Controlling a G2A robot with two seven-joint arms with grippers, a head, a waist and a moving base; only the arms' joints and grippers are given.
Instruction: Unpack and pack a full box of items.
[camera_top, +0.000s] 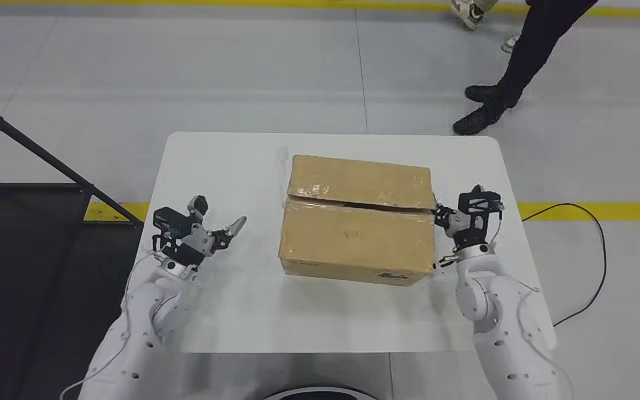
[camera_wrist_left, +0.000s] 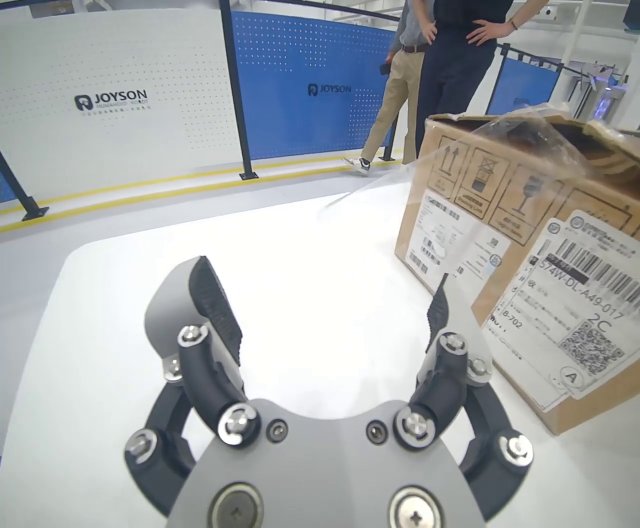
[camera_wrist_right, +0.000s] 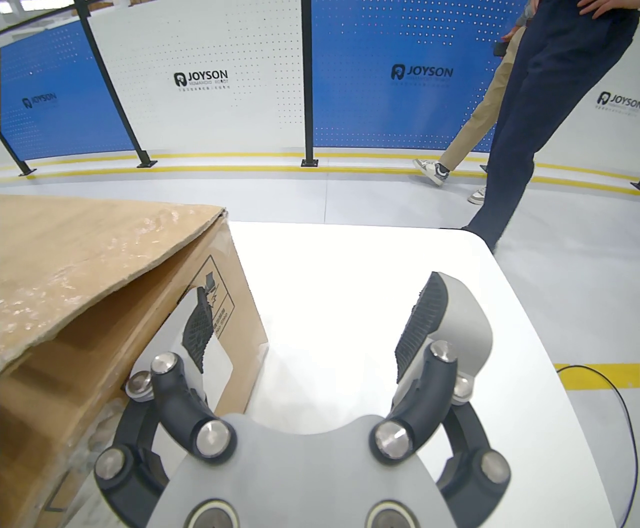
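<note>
A brown cardboard box (camera_top: 358, 217) lies in the middle of the white table (camera_top: 240, 300), its two top flaps down with a dark slit between them. My left gripper (camera_top: 217, 222) stands open over bare table to the left of the box (camera_wrist_left: 505, 235), apart from it, with nothing between its fingers. At the box's right end my right gripper (camera_top: 473, 215) is open too, one finger (camera_wrist_right: 200, 325) close against the cardboard side (camera_wrist_right: 125, 320) under a slightly lifted flap. Loose clear tape (camera_wrist_left: 505, 135) hangs from a torn top corner.
Bare table runs along the front edge and left of the box. A black cable (camera_top: 590, 250) lies on the floor to the right. A person's legs (camera_top: 510, 70) stand beyond the table's far right corner. Blue and white fence panels (camera_wrist_right: 350, 75) ring the area.
</note>
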